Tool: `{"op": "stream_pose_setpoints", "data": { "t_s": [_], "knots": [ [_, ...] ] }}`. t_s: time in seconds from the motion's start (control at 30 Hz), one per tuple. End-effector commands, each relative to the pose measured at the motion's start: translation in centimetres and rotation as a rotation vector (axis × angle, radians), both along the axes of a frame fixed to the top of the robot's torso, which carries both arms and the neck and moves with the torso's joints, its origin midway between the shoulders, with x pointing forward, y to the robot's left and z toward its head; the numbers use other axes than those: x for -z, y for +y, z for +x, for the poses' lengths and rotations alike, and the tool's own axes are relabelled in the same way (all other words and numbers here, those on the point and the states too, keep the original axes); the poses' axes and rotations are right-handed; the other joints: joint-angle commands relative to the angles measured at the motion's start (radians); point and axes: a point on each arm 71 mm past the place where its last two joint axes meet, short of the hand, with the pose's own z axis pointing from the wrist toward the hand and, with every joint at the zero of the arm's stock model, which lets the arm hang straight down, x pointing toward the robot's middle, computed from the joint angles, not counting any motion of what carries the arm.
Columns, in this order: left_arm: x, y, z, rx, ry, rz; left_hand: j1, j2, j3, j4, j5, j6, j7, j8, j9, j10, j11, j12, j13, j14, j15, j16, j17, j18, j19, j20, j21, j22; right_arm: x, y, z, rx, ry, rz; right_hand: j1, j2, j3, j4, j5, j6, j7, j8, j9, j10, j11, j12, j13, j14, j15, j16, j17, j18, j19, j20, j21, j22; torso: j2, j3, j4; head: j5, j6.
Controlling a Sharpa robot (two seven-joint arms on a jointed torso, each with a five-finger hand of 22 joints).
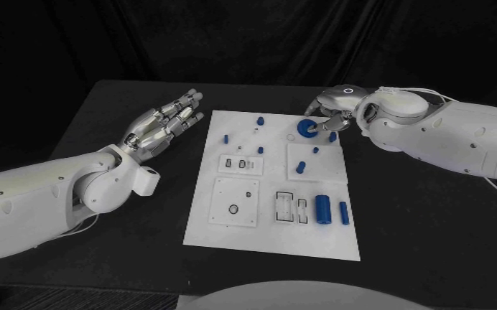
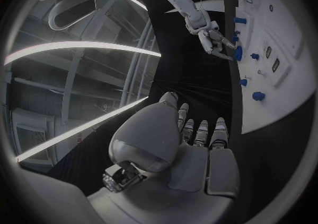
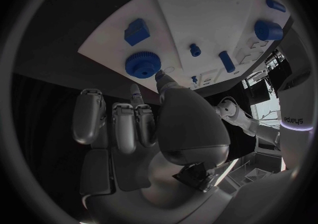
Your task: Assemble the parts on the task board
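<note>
The white task board (image 1: 271, 232) lies in the middle of the black table. A blue gear (image 1: 307, 129) sits at the board's far right corner. My right hand (image 1: 339, 111) reaches over that corner, and its thumb and one fingertip (image 3: 162, 80) are poised at the gear's rim while the other fingers curl below. The left wrist view shows that hand (image 2: 215, 41) at the gear (image 2: 237, 52) too. My left hand (image 1: 164, 125) hovers flat and open over the table left of the board, holding nothing.
Small blue pegs (image 1: 261, 120) stand on the board's far half, and a blue block (image 3: 137, 32) sits close to the gear. Two blue cylinders (image 1: 323, 207) lie at the near right. White inset plates with slots (image 1: 236, 208) fill the near left.
</note>
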Motion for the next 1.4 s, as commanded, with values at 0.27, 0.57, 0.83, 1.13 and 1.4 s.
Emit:
{"op": "stream_pose_setpoints", "data": {
  "t_s": [0.27, 0.57, 0.83, 1.13, 1.4],
  "knots": [
    [-0.5, -0.2, 0.0, 0.017, -0.045, -0.045, 0.008, 0.001, 0.007, -0.001, 0.007, 0.001, 0.005, 0.006, 0.0, 0.0, 0.005, 0.0, 0.001, 0.001, 0.006, 0.0, 0.0, 0.007, 0.0, 0.01, 0.006, 0.001, 1.0, -0.1, 0.3, 0.032, 0.034, -0.023, 0.02, 0.004, 0.011, -0.023, 0.021, 0.029, 0.002, 0.016, 0.013, 0.109, 0.007, 0.002, 0.261, 0.109, 0.002, 0.002, 0.263, -0.012, -0.01, 0.006, -0.013, 0.032, -0.002, -0.0005, -0.0002, 0.0, -0.003],
    [-0.4, -0.2, 0.0, 0.02, -0.041, -0.044, 0.009, 0.001, 0.008, -0.001, 0.007, 0.0, 0.006, 0.006, 0.0, 0.0, 0.006, 0.0, 0.001, 0.001, 0.007, 0.0, 0.0, 0.007, 0.0, 0.011, 0.006, 0.002, 1.7, -0.1, 0.2, 0.029, 0.045, -0.026, 0.068, -0.005, 0.026, -0.075, 0.089, 0.091, 0.003, 0.059, 0.058, 0.109, 0.009, 0.002, 0.261, 0.109, 0.004, 0.002, 0.263, -0.009, -0.019, 0.008, -0.027, 0.031, -0.002, -0.0007, 0.0, 0.004, -0.004],
    [-0.4, -0.3, 0.0, 0.025, -0.035, -0.043, 0.009, 0.002, 0.01, -0.002, 0.008, -0.001, 0.007, 0.006, 0.0, 0.0, 0.007, 0.0, 0.001, 0.001, 0.008, 0.0, 0.0, 0.007, 0.0, 0.011, 0.006, 0.002, 2.0, 0.0, 0.0, 0.025, 0.069, -0.035, 0.101, -0.015, 0.045, -0.116, 0.206, 0.083, 0.006, 0.087, 0.111, 0.109, 0.011, 0.002, 0.261, 0.109, 0.005, 0.002, 0.263, -0.007, -0.024, 0.008, -0.037, 0.032, -0.001, -0.0006, -0.0003, 0.003, -0.007],
    [-0.3, -0.2, 0.0, 0.028, -0.028, -0.04, 0.01, 0.002, 0.012, -0.002, 0.008, -0.002, 0.009, 0.007, 0.0, -0.001, 0.009, 0.0, 0.001, 0.001, 0.01, 0.0, 0.0, 0.007, 0.0, 0.013, 0.006, 0.001, 1.8, 0.3, -0.2, -0.004, 0.049, -0.014, 0.108, -0.026, 0.108, -0.158, 0.432, 0.068, 0.007, 0.166, 0.236, 0.109, 0.009, 0.002, 0.261, 0.109, 0.005, 0.002, 0.263, -0.008, -0.021, 0.007, -0.041, 0.045, -0.002, -0.0009, -0.0008, 0.004, -0.005],
    [-0.3, -0.1, 0.0, 0.026, -0.025, -0.037, 0.012, 0.002, 0.015, -0.003, 0.008, 0.0, 0.011, 0.008, 0.0, 0.0, 0.012, 0.0, 0.001, 0.003, 0.012, 0.001, 0.001, 0.006, 0.001, 0.014, 0.007, 0.002, 0.2, 2.2, -0.6, -0.054, 0.017, 0.06, 0.083, -0.03, 0.136, -0.15, 0.494, 0.076, 0.004, 0.201, 0.283, 0.109, 0.013, 0.002, 0.261, 0.109, 0.006, 0.002, 0.263, -0.011, -0.008, 0.009, -0.029, 0.06, -0.002, -0.0011, -0.0014, 0.009, -0.005]
  ]
}}
